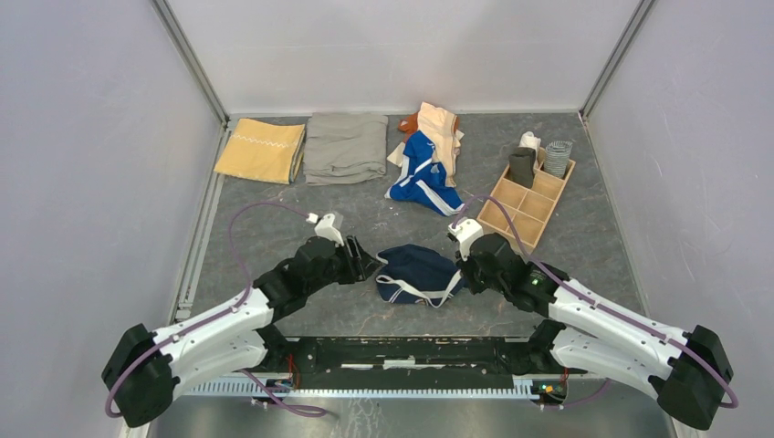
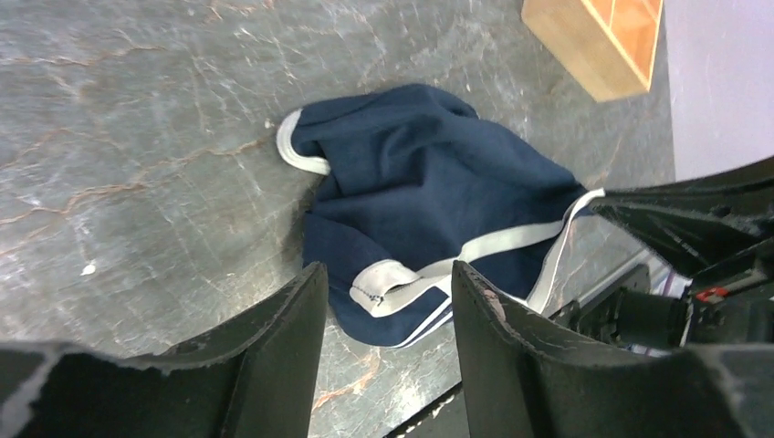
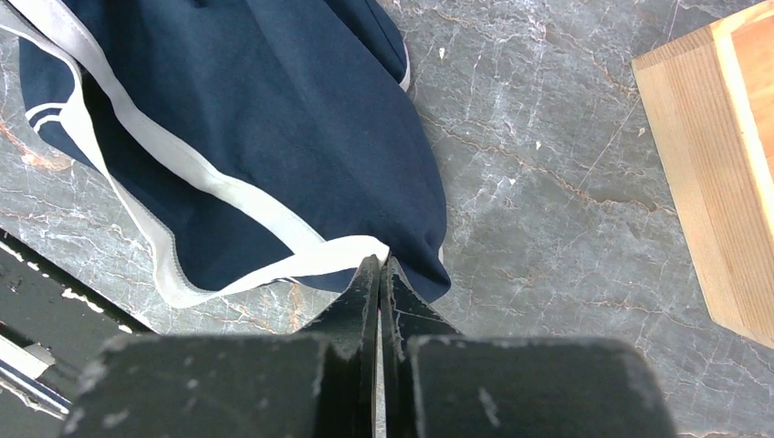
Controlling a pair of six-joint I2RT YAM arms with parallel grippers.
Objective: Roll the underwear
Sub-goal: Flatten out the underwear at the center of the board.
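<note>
navy briefs [image 1: 417, 272]: lying bunched on the tabletop [image 1: 584, 246], right between the two sets of fingers, white trim facing the near edge

left fingers [image 2: 388, 301]: spread apart, nothing between them, the near hem of the briefs just past the tips (not touching it as far as I can see)

right fingers [image 3: 380, 274]: pinched tight on the white trim at the corner of the briefs, cloth fanning out beyond the tips

step: looks like straightening the briefs flat before any rolling; it's still crumpled, no roll started

next move: I'd guess the left side needs to close on the hem in front of it, then both pull apart to flatten

other stuff: blue and peach pieces [image 1: 429, 160] and wooden box [image 1: 528, 196] sit well beyond the fingers
</note>
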